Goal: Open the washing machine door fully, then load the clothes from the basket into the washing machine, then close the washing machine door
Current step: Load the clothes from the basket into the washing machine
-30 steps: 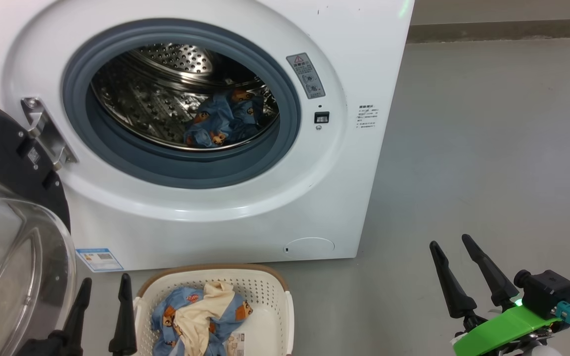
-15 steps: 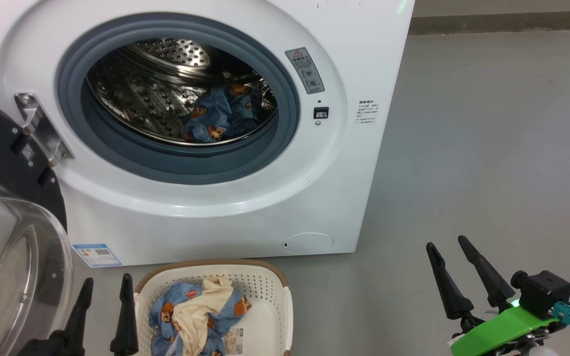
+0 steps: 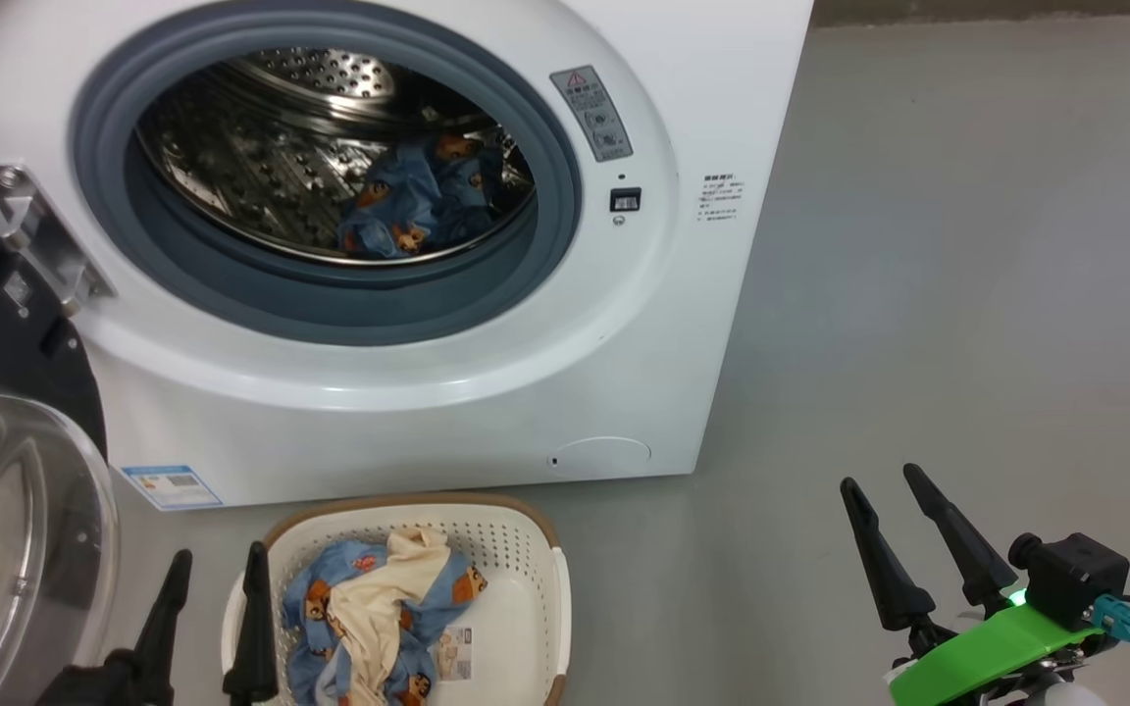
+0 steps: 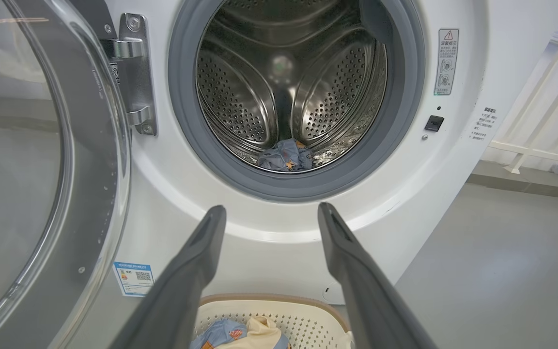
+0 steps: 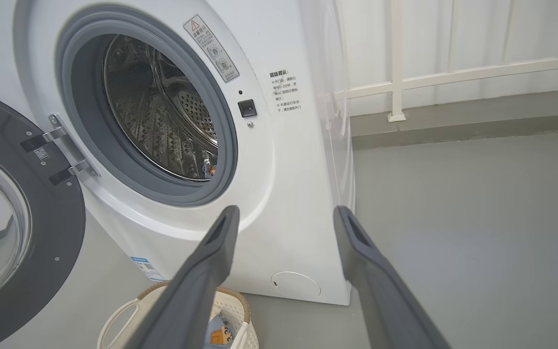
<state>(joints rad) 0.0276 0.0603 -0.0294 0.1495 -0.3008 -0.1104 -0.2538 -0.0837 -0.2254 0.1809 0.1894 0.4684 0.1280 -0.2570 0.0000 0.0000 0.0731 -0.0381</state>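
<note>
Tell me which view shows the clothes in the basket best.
Head view: the clothes show nearly whole in the basket. The left wrist view catches their top edge; the right wrist view, a scrap.

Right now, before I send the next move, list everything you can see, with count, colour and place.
washing machine: one, white, straight ahead
washing machine door: one, black rim with clear glass, swung open at left
clothes in drum: one bundle, blue bear print, drum bottom
basket: one, cream-white with brown rim, on floor before machine
clothes in basket: one heap, blue bear print and cream
label sticker: one, blue, machine front, low left
round flap: one, white, machine front, low right
railing: one, white, right of machine
floor: one, grey, all around
left gripper: one, dark fingers open, at basket's left edge
right gripper: one, dark fingers open, above floor at right
</note>
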